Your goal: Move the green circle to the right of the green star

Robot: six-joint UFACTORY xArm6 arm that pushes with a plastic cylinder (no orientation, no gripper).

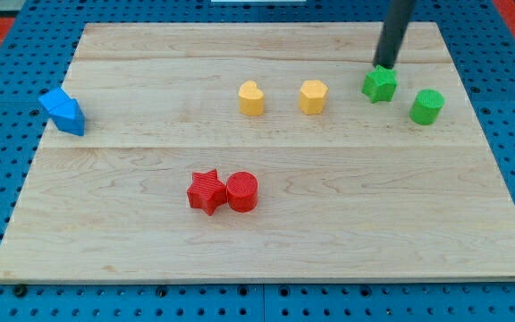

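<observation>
The rod comes down from the view's top edge and my tip (387, 65) sits right at the upper edge of the green star (380, 84), touching it or as good as touching. There are no fingers on this arm to open or close, just a plain rod end, and it holds nothing. Now the one that matters: the green circle (426, 106) lies toward the view's right and bottom of my tip, just beyond the star, close beside it but with a sliver of counter (266, 241) showing between them. So the circle already stands on the star's right side, only a little lower in the view, and the job looks close to done. The circle is round, so no long axis to worry about. Any further nudge would have my tip push the star itself a little toward the view's bottom to line up with the circle, which stays put. Off toward the view's left of my tip sit the yellow hexagon (313, 97) and the yellow heart (251, 98), well apart from the action. The red and blue blocks are farther off.
</observation>
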